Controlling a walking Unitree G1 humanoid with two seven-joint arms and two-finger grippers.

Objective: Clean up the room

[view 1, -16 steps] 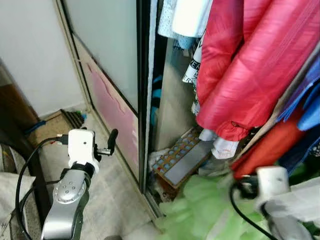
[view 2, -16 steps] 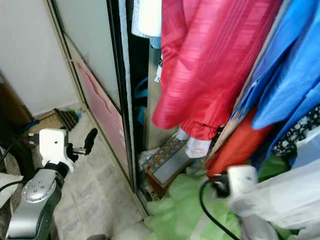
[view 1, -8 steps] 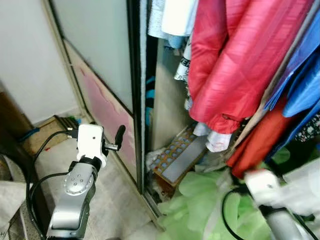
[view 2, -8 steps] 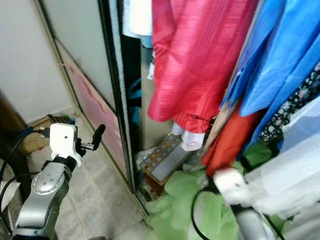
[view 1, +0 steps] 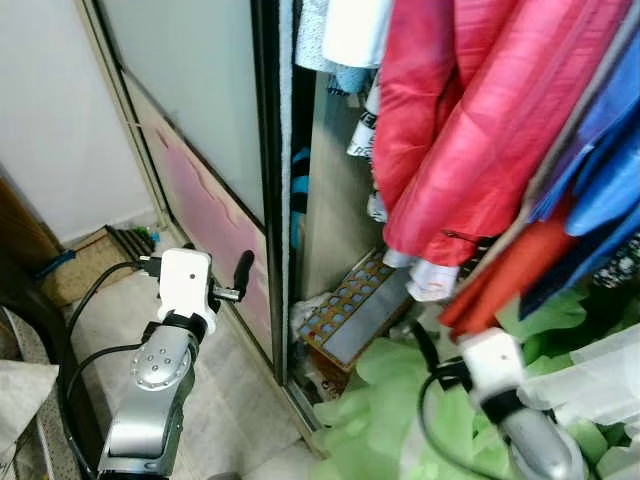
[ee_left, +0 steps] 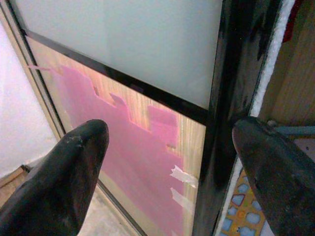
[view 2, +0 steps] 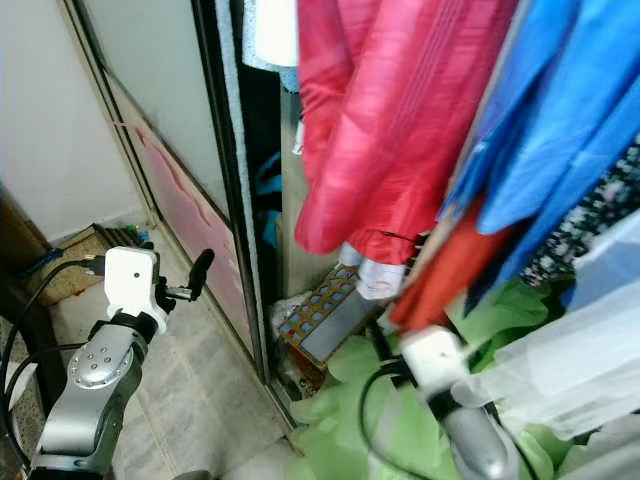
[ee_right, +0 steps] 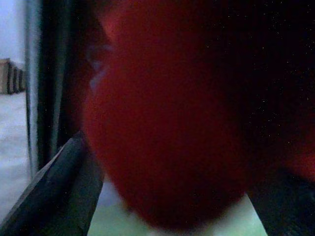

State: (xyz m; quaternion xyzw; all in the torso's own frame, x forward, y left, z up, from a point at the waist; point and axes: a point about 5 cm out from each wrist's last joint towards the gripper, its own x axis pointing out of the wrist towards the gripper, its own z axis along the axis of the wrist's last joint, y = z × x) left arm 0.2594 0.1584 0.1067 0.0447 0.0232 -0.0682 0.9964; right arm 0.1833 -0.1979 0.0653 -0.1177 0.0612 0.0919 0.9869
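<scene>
1. Pale tiled floor (view 1: pixel 235 400) runs up to a wardrobe with a frosted sliding door (view 1: pixel 205 100) whose lower panel carries a pink film (ee_left: pixel 133 147).
2. Hanging clothes crowd the open side: a red jacket (view 1: pixel 470 130), blue garments (view 2: pixel 560 130) and an orange-red piece (view 1: pixel 510 275).
3. At the wardrobe's bottom edge a patterned board (view 1: pixel 360 310) leans tilted, with green cloth (view 1: pixel 385 410) heaped just beside it.
4. Left gripper (ee_left: pixel 167 167) hovers before the door's black frame, fingers spread apart, holding nothing.
5. Right gripper (ee_right: pixel 167 196) sits low among the clothes, fingers spread wide, with blurred red fabric bulging between them.
</scene>
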